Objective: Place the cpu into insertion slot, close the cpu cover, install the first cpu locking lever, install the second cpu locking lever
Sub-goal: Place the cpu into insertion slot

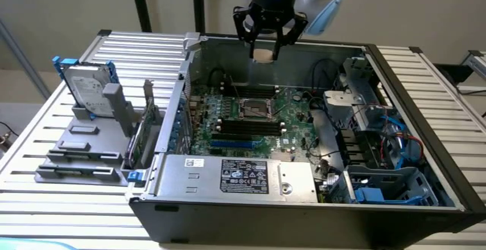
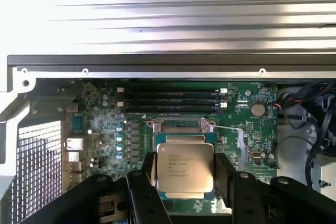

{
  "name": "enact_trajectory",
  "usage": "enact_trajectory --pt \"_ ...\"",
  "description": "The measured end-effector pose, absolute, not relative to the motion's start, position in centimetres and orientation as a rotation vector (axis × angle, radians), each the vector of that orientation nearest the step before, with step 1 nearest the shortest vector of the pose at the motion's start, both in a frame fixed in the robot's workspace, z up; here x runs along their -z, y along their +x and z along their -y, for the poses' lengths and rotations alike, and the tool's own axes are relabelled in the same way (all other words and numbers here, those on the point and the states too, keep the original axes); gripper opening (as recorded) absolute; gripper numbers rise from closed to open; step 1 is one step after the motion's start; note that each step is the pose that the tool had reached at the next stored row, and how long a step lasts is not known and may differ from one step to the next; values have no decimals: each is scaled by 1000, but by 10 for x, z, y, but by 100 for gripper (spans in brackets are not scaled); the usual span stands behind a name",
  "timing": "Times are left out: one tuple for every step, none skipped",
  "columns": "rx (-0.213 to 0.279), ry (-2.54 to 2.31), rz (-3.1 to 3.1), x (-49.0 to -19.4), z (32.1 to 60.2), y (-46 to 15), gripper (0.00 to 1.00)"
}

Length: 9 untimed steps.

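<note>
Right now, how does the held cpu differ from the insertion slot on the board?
The pale beige-silver square cpu is held by the gripper, raised above the green circuit board; the black silver-rimmed square insertion slot is set into that board. The cpu is light with a printed face; the slot is dark. Both are square.

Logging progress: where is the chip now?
In the exterior view the chip hangs gripped in the hand at top centre, above the case, clear of the socket.

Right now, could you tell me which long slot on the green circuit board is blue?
The blue slot nearest the grey labelled metal box; the other long slots are black.
</note>
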<state>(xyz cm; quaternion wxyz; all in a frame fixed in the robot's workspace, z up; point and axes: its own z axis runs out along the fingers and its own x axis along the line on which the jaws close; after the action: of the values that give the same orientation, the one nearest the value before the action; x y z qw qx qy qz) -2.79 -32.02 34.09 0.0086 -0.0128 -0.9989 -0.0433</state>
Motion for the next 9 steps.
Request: enact_trajectory --pt "135 -40 3121 -339 320 -26 55" --pt "135 -41 3121 -337 320 -25 55" --pt "135 -47 3122 -335 320 -25 55" --pt "135 -66 3122 -334 320 -25 55" --pt "136 -95 3122 -333 320 -25 55" --pt "136 -123 3122 -332 320 -25 55" --pt "136 -151 3121 -331 320 -25 55" --pt "136 -179 3120 -330 320 -25 55" --pt "137 -209 3119 -329 320 -25 55"
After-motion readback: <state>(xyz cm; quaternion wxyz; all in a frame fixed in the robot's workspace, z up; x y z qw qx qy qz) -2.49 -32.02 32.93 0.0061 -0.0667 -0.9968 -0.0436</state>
